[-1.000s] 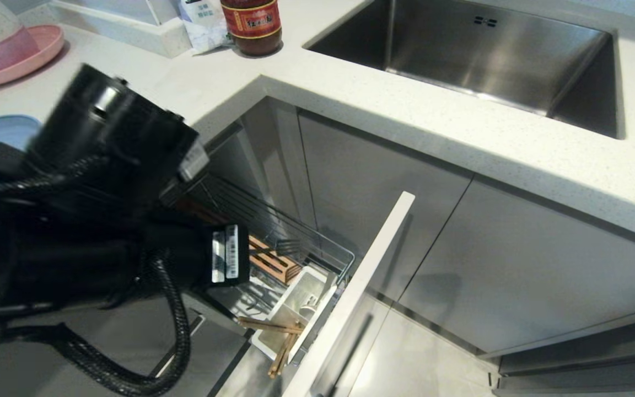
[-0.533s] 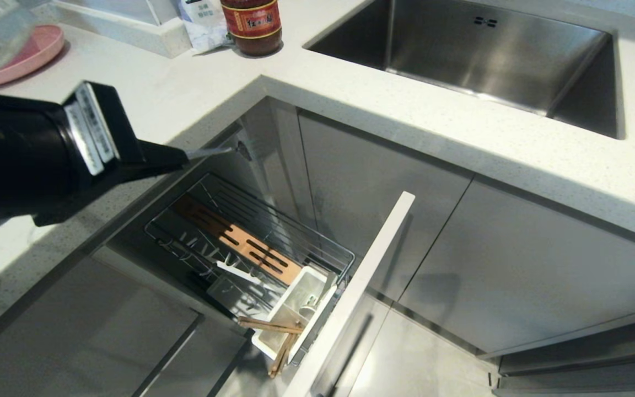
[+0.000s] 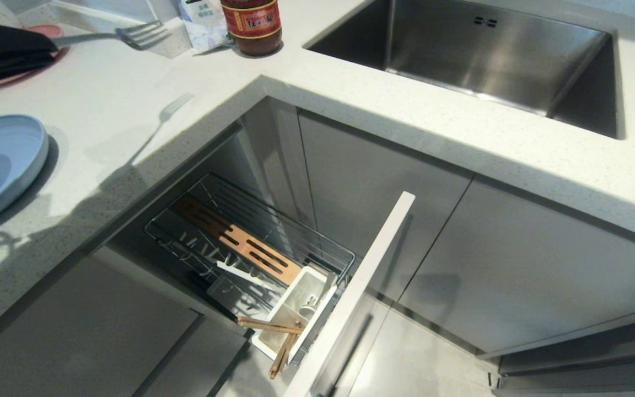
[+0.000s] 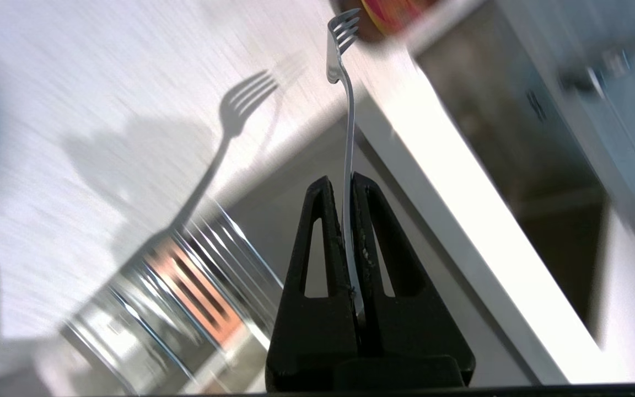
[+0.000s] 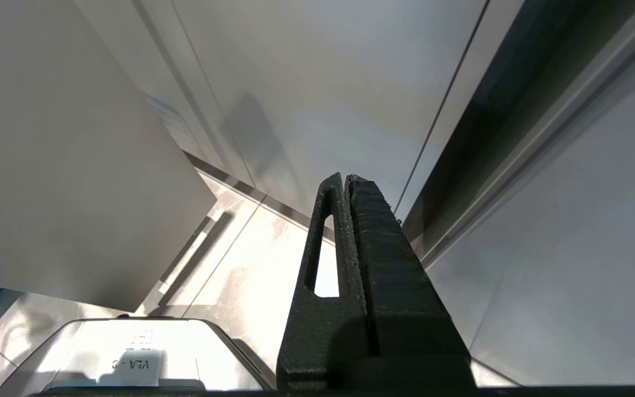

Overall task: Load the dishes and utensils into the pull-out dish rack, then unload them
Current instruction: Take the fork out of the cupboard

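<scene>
Gripper jaws of my left arm point(image 4: 349, 184) pinch the slim silver metal fork point(image 3: 109, 36) by its handle, tines toward the sink, above the white countertop point(image 3: 185, 77), well up and left of the chrome pull-out dish rack point(image 3: 251, 242).

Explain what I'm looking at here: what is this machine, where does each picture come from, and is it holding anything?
This is a two-armed robot in a kitchen. The wide picture comes from a camera on its head, looking down at a counter and an open pull-out dish rack. The other two come from cameras on its wrists, behind the jaws.

The left gripper is shut on a metal fork, held above the counter at far left. The right gripper hangs shut and idle beside the cabinet fronts, holding nothing.

On the counter are a blue plate, a pink plate and a sauce jar. Chopsticks stick out of the rack's white box.
</scene>
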You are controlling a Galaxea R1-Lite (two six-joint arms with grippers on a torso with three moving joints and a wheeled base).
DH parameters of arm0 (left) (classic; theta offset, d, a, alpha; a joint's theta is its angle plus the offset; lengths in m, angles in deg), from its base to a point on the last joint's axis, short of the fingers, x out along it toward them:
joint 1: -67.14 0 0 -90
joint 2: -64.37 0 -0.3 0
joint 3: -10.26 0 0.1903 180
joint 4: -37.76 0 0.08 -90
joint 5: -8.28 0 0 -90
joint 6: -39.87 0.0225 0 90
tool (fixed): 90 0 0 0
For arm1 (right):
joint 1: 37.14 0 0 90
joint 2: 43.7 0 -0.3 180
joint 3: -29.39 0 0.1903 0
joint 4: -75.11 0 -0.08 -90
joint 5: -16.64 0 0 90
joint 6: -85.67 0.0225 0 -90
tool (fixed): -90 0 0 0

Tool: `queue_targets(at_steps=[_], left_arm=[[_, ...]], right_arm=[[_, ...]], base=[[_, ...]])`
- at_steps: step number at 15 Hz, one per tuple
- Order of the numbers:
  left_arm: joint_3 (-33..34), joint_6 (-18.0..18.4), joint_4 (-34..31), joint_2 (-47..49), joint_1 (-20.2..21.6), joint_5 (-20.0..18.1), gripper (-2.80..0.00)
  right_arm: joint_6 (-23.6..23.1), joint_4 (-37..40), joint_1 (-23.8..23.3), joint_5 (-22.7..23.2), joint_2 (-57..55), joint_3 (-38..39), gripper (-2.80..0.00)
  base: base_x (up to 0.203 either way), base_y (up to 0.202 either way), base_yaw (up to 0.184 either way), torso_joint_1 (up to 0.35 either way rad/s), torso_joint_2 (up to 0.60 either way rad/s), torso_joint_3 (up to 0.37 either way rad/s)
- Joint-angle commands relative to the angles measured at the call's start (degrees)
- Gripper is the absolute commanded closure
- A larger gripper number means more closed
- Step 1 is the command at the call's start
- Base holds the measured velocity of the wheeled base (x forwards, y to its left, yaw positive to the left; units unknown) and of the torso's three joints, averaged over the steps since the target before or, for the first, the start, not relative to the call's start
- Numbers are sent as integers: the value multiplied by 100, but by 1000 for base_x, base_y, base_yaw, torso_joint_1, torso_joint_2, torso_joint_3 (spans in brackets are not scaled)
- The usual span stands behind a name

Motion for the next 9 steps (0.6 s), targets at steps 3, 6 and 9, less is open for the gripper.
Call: queue_targets(at_steps=[3, 6, 9], left_arm=[[-15, 700, 583, -448, 1790, -145, 0], [-110, 968, 784, -907, 3038, -600, 0], [-38, 1071, 792, -1315, 4497, -998, 0]], right_arm=[[1, -3, 3, -2, 24, 9, 0], [1, -3, 3, -2, 22, 9, 0], [1, -3, 6, -2, 24, 9, 0]], base=[[0, 0, 0, 0, 0, 0], [0, 0, 0, 0, 0, 0], [0, 0, 0, 0, 0, 0]])
